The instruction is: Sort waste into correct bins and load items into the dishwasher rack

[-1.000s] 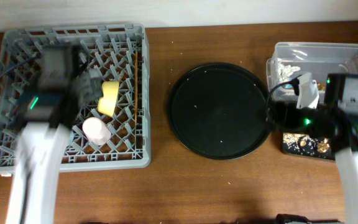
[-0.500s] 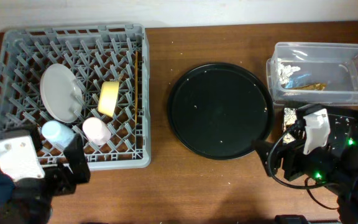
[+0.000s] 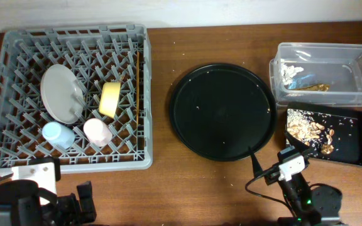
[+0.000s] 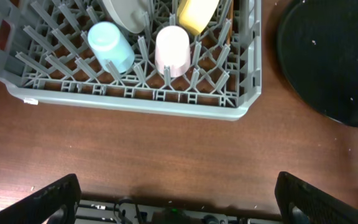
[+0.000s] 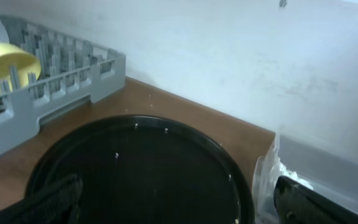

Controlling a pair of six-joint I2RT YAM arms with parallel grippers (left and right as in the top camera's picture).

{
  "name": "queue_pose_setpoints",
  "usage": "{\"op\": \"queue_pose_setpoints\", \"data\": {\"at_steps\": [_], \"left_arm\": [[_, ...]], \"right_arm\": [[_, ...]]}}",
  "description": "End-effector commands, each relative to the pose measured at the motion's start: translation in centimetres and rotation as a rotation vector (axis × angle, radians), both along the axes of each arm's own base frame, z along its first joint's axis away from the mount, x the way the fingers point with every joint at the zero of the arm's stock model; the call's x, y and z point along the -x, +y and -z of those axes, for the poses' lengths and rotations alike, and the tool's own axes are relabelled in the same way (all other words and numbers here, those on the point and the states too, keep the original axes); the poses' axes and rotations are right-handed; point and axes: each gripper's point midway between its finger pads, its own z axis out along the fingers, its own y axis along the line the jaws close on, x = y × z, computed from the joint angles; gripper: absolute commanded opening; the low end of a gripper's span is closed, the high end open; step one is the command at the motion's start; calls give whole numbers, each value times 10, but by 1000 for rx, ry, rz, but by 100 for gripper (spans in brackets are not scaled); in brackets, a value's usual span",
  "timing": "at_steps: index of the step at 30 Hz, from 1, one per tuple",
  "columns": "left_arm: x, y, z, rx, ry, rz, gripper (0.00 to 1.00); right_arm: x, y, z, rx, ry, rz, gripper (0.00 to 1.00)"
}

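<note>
The grey dishwasher rack (image 3: 17, 44) at the left holds the white plate (image 3: 60, 93), yellow bowl (image 3: 110, 98), blue cup (image 3: 58, 134), pink cup (image 3: 97, 132) and chopsticks (image 3: 139, 78). The clear tub (image 3: 357, 63) holds white tissue (image 3: 290, 70) and the golden wrapper (image 3: 311, 87). The black rectangular tray (image 3: 351, 141) holds brown food scraps (image 3: 307, 129). My left gripper (image 4: 176, 183) is open and empty over bare table in front of the rack (image 4: 135, 99). My right gripper (image 5: 178, 186) is open and empty at the near edge of the round tray.
The large round black tray (image 3: 224, 111) lies mid-table with only crumbs; it also shows in the right wrist view (image 5: 142, 168). Both arms are raised at the table's front edge, left (image 3: 36, 201) and right (image 3: 297, 194). A white wall is behind.
Both arms have pulled back to the table's front edge. The left arm has left the rack, uncovering the plate and blue cup. The right arm has moved away from the bins.
</note>
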Motion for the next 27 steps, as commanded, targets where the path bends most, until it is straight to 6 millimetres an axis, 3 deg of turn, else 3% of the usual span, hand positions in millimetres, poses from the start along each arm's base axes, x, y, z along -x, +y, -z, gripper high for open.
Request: {"op": "queue_pose_setpoints", "data": {"at_steps": [1,7,17,20,23,25,27], "left_arm": [[0,-1,0,7,-1,0,99],[0,-1,0,7,-1,0,99],[0,-1,0,7,-1,0,99],[-4,18,-6,-84,-32,-67,99],[-70,17,-36,-132,-314,-33,99],[-101,5,-28,-166,-424,73,99],[-119,2,-4,-164,-533,76,99]], "right_arm": [[-8,0,20,1,-46,2,98],[-10,1,39,1,-4,-4,98],[-10,1,40,0,-3,-4,99],[-10,1,40,0,-3,-4,99],[-10,1,40,0,-3,-4,98],[-10,1,40,0,-3,-4,98],[-10,1,40,0,-3,-4,99]]}}
